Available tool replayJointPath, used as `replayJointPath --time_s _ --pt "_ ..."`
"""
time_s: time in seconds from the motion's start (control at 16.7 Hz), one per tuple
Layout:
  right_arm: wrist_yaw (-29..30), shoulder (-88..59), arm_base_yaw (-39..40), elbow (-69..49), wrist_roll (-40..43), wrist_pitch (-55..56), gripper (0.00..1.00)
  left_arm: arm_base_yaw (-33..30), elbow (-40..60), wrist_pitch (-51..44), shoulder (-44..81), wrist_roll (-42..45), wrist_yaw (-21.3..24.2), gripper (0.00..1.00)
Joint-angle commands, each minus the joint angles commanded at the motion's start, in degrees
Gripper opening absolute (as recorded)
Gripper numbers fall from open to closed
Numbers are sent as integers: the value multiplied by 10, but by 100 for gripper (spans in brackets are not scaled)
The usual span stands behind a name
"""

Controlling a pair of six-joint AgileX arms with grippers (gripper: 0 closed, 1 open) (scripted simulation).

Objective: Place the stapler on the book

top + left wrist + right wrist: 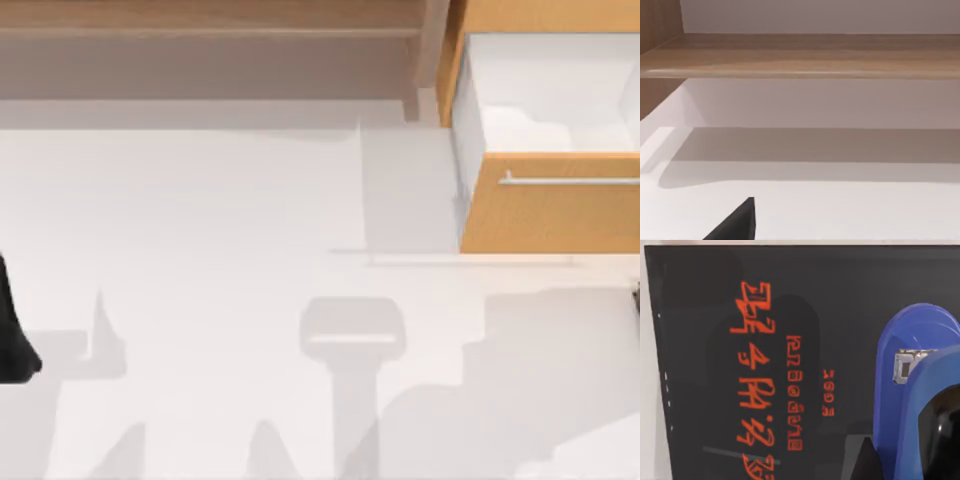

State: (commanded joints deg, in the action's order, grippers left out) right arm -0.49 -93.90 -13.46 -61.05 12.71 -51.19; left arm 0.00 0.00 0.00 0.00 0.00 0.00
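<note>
Here the stapler (920, 390), blue with black parts, lies on the book (765, 315) in the right wrist view. The book has a black cover with orange lettering, and the stapler sits over one side of that cover, with a small metal part showing at its front. A strip of pale worktop (650, 390) shows along the book's edge. A dark wedge rises just beside the stapler in that view; it may be a finger of the right arm's jaws, though I cannot tell for sure, nor whether those jaws are apart or together.

In the top view the white worktop (200, 250) stretches across the middle. At its far right stands an open wooden drawer (550, 210) with a white lining and a thin metal handle on its front. A long wooden shelf (210, 20) runs along the far edge to the left of the drawer. The left arm (12, 330) shows as a dark shape at the left edge of the worktop, parked there.

The left wrist view looks across bare worktop toward the shelf, and a black tip (737, 222) of the left arm's jaws pokes into it. Whether those jaws are apart or together cannot be told.
</note>
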Motion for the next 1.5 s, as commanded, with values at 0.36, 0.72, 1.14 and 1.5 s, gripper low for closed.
replayJointPath --time_s 0.36,0.72,1.14,1.5 --pt "0 -14 -1 18 0 31 0 0 0 0 0 0 0 100" --pt "0 -29 -1 36 -1 64 0 0 0 0 0 0 0 100" --pt "0 -30 -1 37 -1 67 23 0 0 0 0 0 0 100" --pt "0 -30 -1 37 -1 67 68 0 0 0 0 0 0 100"
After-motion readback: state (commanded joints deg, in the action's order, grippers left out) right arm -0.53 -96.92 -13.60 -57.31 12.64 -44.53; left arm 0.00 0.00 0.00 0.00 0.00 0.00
